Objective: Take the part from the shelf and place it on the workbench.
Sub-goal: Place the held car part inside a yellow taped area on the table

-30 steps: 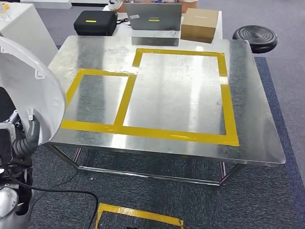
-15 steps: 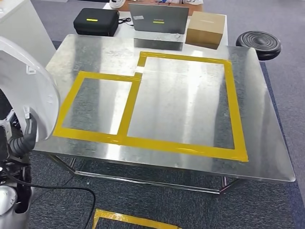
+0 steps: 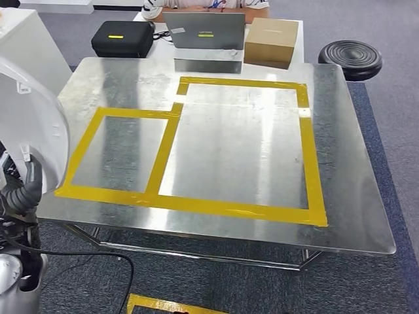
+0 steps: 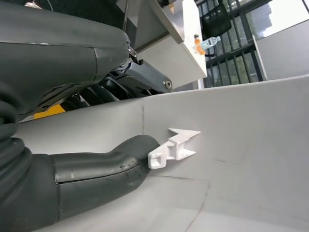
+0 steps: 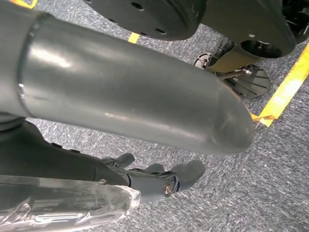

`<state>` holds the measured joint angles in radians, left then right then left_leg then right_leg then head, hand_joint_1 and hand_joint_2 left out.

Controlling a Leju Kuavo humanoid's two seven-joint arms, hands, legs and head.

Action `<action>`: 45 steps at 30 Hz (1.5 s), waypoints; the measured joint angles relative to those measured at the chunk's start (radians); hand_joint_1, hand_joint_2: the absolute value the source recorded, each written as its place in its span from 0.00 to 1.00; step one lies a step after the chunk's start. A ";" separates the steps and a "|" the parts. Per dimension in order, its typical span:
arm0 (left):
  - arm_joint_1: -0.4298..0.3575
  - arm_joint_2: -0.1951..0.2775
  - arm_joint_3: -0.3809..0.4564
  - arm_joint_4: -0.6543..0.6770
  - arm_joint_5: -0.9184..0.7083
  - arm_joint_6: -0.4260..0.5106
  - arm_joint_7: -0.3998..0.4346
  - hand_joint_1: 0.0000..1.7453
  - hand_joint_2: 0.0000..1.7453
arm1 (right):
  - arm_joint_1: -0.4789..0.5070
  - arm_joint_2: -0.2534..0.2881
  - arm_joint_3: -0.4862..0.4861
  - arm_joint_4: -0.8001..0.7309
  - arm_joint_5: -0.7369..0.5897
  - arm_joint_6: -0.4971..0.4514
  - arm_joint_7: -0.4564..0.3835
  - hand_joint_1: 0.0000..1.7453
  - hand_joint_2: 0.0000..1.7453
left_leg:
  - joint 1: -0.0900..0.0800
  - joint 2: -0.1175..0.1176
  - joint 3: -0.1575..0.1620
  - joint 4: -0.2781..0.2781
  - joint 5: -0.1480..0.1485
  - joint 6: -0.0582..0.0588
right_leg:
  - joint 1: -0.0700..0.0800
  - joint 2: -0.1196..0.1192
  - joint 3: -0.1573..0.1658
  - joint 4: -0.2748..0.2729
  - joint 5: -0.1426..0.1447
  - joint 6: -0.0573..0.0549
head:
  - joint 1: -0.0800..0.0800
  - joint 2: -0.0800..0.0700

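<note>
A large white curved part (image 3: 29,124) fills the left edge of the head view, beside the left end of the metal workbench (image 3: 341,144). My left hand (image 3: 29,190) holds it from below. In the left wrist view the thumb (image 4: 94,166) presses on the part's (image 4: 236,145) inner white face next to a small white clip, with the dark fingers behind its rim. The bench top carries two rectangles of yellow tape (image 3: 163,154). My right hand (image 5: 156,179) hangs over grey carpet, fingers apart and holding nothing.
Behind the bench stand a black case (image 3: 115,38), a laptop (image 3: 205,29) and a cardboard box (image 3: 272,40), with a person (image 3: 198,8) seated beyond. A black round stool (image 3: 351,59) is at the far right corner. Yellow tape (image 3: 167,304) marks the floor in front.
The whole picture has shifted, so the camera has moved relative to the bench. The white part stays in my left hand and sits a little further left in view.
</note>
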<state>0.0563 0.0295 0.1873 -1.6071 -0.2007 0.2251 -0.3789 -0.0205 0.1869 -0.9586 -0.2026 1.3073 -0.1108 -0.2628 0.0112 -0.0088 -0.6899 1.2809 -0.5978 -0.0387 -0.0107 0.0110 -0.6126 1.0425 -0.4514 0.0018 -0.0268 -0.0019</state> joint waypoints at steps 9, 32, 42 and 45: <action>-0.009 -0.005 0.022 0.001 0.003 0.050 0.001 1.00 1.00 | 0.000 0.000 -0.001 0.000 0.000 -0.001 0.004 0.00 0.00 | 0.000 0.000 0.106 -0.278 0.149 0.029 | 0.007 0.003 0.004 -0.001 -0.009 0.035 | 0.002 0.000; -0.034 0.038 0.116 0.043 0.022 0.077 0.013 1.00 1.00 | 0.000 0.000 -0.002 -0.001 0.016 -0.008 0.012 0.00 0.00 | 0.002 0.001 0.006 -0.048 0.061 -0.007 | 0.003 -0.002 0.021 -0.015 -0.001 -0.002 | 0.001 0.000; -0.091 0.087 0.156 0.141 0.013 0.070 0.013 1.00 1.00 | -0.006 0.000 -0.002 -0.001 0.018 -0.008 0.013 0.00 0.00 | 0.004 0.002 0.114 -0.290 0.157 0.037 | 0.008 -0.002 -0.032 0.085 -0.061 0.043 | 0.009 0.000; -0.098 0.090 0.165 0.163 0.012 0.068 0.012 1.00 1.00 | -0.005 0.000 -0.002 -0.001 0.024 -0.007 0.014 0.00 0.00 | 0.002 0.002 0.114 -0.290 0.156 0.042 | 0.007 -0.003 -0.118 0.263 -0.129 0.047 | 0.013 0.000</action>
<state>-0.0422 0.1199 0.3527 -1.4439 -0.1885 0.2934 -0.3669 -0.0258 0.1869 -0.9606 -0.2037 1.3316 -0.1180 -0.2492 0.0131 -0.0065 -0.5760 0.9914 -0.4421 0.0035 -0.0034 0.0077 -0.7304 1.3052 -0.5807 0.0490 -0.0136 -0.0018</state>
